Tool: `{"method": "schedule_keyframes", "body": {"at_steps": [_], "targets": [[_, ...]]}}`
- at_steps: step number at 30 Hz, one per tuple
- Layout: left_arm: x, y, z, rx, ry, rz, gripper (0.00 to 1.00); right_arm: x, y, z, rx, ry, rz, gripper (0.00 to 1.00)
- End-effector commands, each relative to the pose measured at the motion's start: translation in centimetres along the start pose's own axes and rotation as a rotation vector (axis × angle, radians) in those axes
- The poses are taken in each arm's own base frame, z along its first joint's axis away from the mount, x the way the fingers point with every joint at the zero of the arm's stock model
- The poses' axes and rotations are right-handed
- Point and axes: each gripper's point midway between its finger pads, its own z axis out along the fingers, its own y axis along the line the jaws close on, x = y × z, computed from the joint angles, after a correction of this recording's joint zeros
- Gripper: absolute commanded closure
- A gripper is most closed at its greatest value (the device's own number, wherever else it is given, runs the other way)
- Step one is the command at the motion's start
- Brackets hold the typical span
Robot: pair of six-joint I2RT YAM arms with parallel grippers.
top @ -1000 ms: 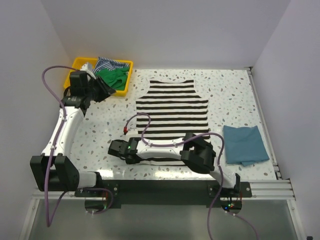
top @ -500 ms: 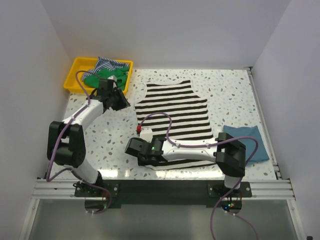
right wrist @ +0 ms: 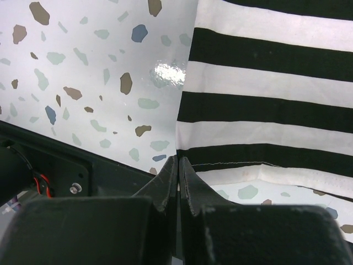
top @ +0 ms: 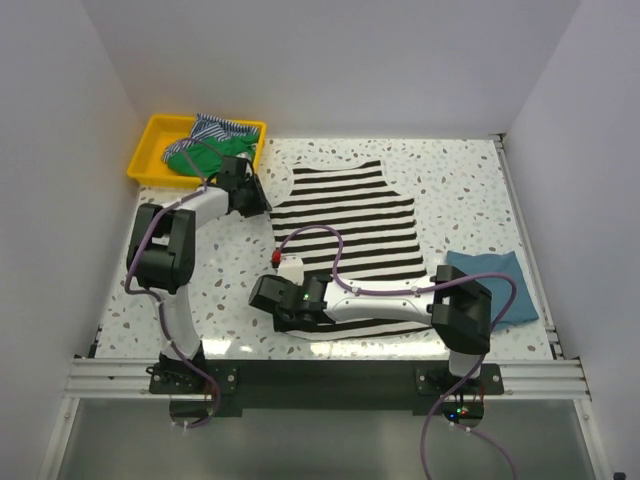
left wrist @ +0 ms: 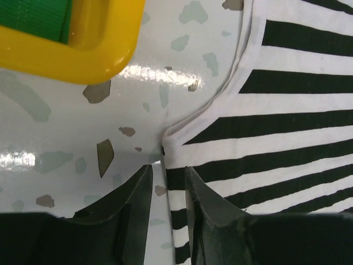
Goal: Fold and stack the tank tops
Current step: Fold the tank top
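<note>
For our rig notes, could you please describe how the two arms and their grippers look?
The left arm and right arm have white links, black joints and loose purple cables. The left gripper and right gripper each have two dark tapered fingers.

The left gripper [top: 257,199] has left the yellow tray [top: 150,135] at 10 o'clock. It has swung right to the left armhole edge of the striped top [top: 350,220], and its fingers [left wrist: 196,193] sit a little apart astride the hem. The right gripper [top: 283,310] is at the top's near-left corner, fingers pressed together there.
</note>
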Motion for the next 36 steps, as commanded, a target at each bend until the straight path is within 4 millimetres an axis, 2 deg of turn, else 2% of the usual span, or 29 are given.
{"method": "schedule_keyframes", "body": {"at_steps": [1, 11, 14, 16, 18, 21, 24, 25, 26, 30, 34, 36], "targets": [[-3.1, -1.5, 0.8, 0.035, -0.095, 0.046, 0.65, -0.4, 0.6, -1.1, -0.036, -0.008, 0.012, 1.0], [-2.4, -0.1, 3.3, -0.011, -0.076, 0.057, 0.68, -0.1, 0.5, -1.2, -0.038, 0.001, 0.01, 1.0], [-2.3, 0.1, 3.5, -0.019, -0.078, 0.058, 0.76, -0.1, 0.5, -1.3, -0.041, 0.001, 0.015, 1.0], [-2.5, -0.1, 3.4, -0.011, -0.086, 0.062, 0.86, -0.1, 0.6, -1.3, -0.042, -0.001, 0.014, 1.0], [-3.2, -0.8, 2.9, 0.013, -0.107, 0.064, 0.94, -0.3, 0.9, -1.2, -0.048, -0.001, 0.017, 1.0], [-4.3, -1.7, 2.2, 0.032, -0.135, 0.068, 1.0, -0.4, 1.8, -0.8, -0.056, 0.003, 0.016, 1.0], [-6.0, -2.3, 1.1, 0.029, -0.176, 0.066, 1.0, -0.5, 3.3, -0.5, -0.074, 0.011, 0.01, 1.0], [-6.5, -2.5, 0.7, 0.03, -0.19, 0.066, 1.0, -1.1, 4.4, -0.8, -0.097, 0.003, 0.014, 1.0], [-7.5, -2.9, 0.2, 0.029, -0.214, 0.07, 1.0, -0.7, 4.6, 0.0, -0.089, 0.019, 0.002, 1.0], [-9.4, -2.7, -1.0, -0.034, -0.25, 0.07, 1.0, -0.9, 6.6, 0.3, -0.133, 0.033, -0.004, 1.0], [-10.9, -3.8, -2.0, -0.026, -0.279, 0.075, 1.0, -0.8, 6.5, 0.2, -0.144, 0.035, -0.003, 1.0], [-10.7, -3.9, -1.9, -0.038, -0.265, 0.073, 1.0, -1.2, 6.4, -0.4, -0.162, 0.027, 0.004, 1.0]]}}
